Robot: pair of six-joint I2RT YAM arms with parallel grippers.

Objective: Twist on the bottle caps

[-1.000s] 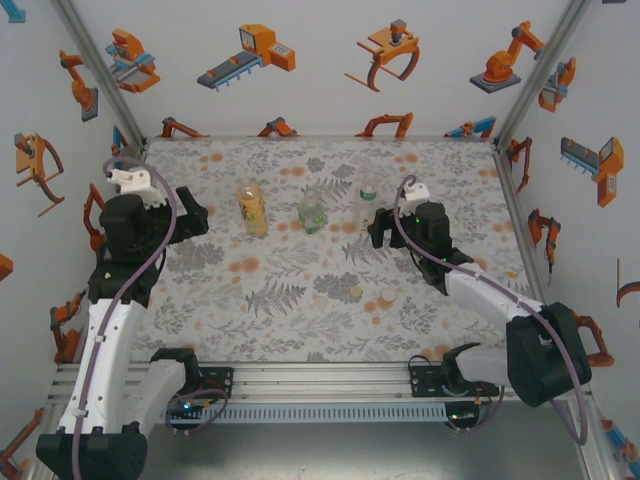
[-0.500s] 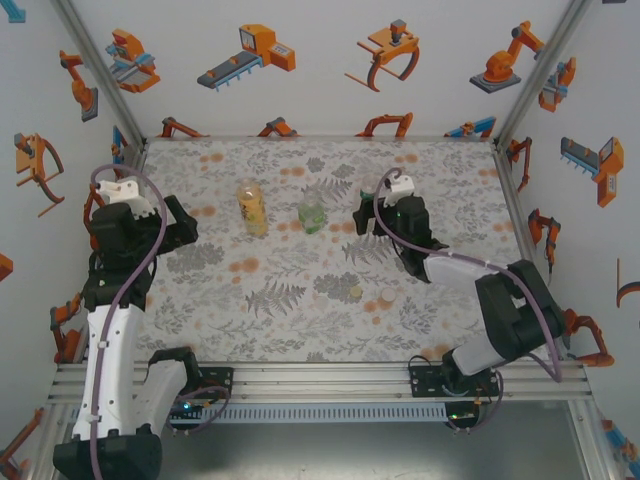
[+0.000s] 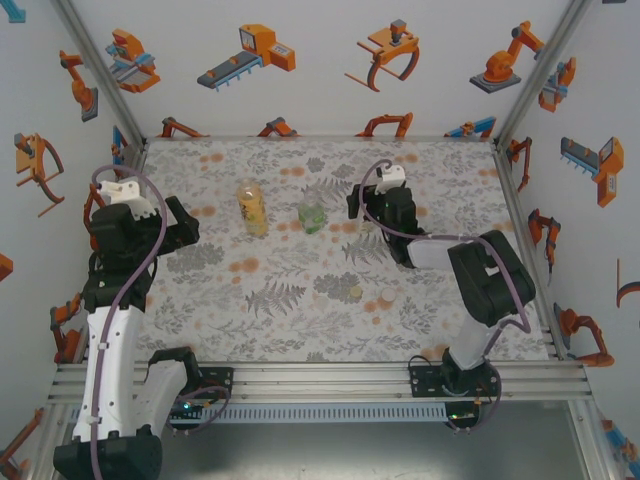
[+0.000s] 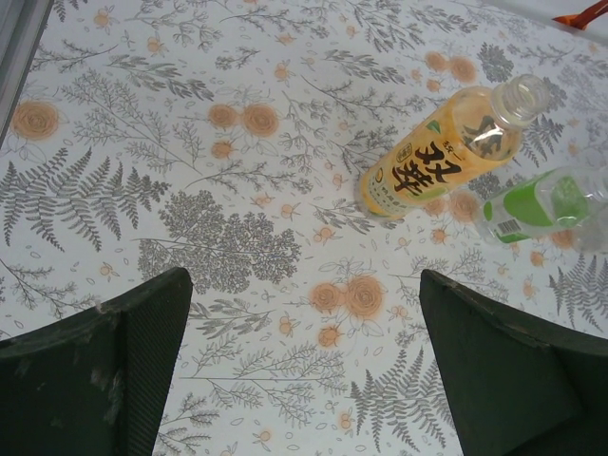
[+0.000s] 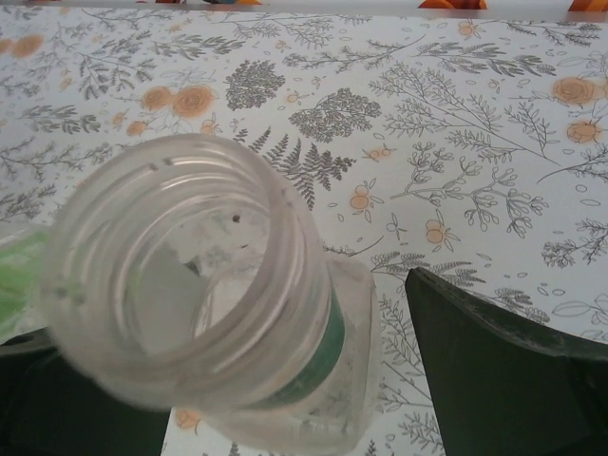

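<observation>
One amber bottle (image 4: 429, 163); yellow label, black Chinese characters.

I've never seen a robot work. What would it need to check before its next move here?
1. Clear bottle stands between the fingers of the right gripper: ok.
2. Bottle mouth open, ready for a cap: ok.
3. Right jaws tight on the bottle: not ok, still open.
4. Left gripper open, empty: ok.
5. White cap and yellow-green cap free on the table: ok.

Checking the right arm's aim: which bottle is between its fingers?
The clear bottle, green-banded, straddled by the right gripper; the amber bottle and green bottle stand free.
</observation>
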